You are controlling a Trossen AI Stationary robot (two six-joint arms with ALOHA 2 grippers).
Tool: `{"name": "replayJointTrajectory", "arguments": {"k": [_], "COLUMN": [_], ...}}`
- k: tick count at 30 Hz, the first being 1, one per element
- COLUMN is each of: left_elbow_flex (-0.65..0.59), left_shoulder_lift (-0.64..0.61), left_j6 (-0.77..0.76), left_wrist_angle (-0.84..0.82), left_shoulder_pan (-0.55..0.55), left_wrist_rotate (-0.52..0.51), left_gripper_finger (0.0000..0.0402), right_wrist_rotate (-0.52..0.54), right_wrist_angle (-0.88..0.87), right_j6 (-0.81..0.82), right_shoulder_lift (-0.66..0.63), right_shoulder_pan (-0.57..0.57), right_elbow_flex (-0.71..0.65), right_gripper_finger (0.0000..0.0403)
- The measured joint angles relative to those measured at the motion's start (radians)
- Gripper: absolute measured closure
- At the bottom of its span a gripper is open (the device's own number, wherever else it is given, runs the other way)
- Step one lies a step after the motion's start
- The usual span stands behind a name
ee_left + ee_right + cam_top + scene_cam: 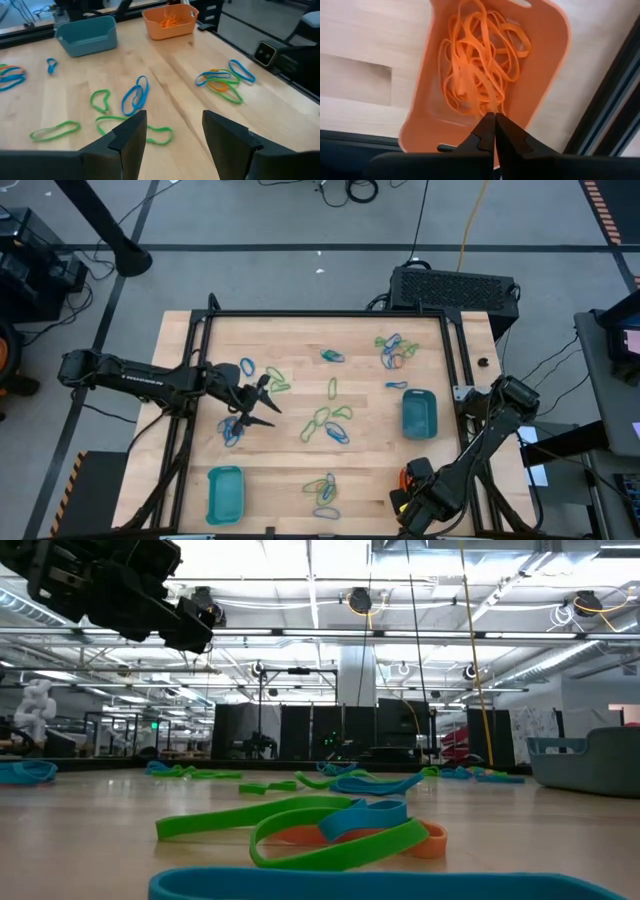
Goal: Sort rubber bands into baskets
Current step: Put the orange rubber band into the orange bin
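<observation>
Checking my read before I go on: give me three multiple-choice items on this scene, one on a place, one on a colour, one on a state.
1. Where is the right gripper?
A. over the orange basket
B. over a teal basket
C. mid-table

2. What colour are the bands in that basket?
A. green
B. blue
C. orange

3. How is the left gripper?
A. shut on a band
B. open, empty
C. out of view

Key: A, the basket lies right below its fingertips; C, only orange rubber bands lie inside; B, its fingers stand apart above the table.

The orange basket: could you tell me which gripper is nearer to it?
Right. The right gripper hangs shut directly over the orange basket; the left gripper is open, far across the table.
</observation>
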Motion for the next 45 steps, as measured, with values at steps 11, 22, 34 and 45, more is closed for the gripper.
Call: {"name": "replayJointTrajectory", "arguments": {"k": [11, 22, 34, 45], "left_elbow_flex": [0.000, 0.000, 0.000, 0.000], "left_shoulder_lift": [-0.004, -0.140, -0.192, -0.192], "left_j6": [-0.018, -0.033, -0.088, -0.084], "left_wrist_angle": [-0.020, -0.187, -0.268, -0.227], "left_shoulder_pan": [-0.045, -0.051, -0.074, -0.110], "left_wrist_rotate": [-0.054, -0.094, -0.093, -0.102], "left_gripper_finger": [0.0201, 0.0201, 0.0201, 0.0201], "right_wrist_rotate": [-0.065, 0.138, 0.362, 0.234], "right_wrist_angle": [-0.004, 0.103, 0.454, 0.665], "right_j6": [-0.068, -0.355, -0.857, -1.151], "right_shoulder_lift": [0.000, 0.000, 0.087, 0.285], "right_shoulder_pan": [-0.029, -0.111, -0.235, -0.257], "right_elbow_flex": [0.000, 0.062, 0.084, 0.083], "right_gripper_finger": [0.0323, 0.0289, 0.0289, 0.0289]}}
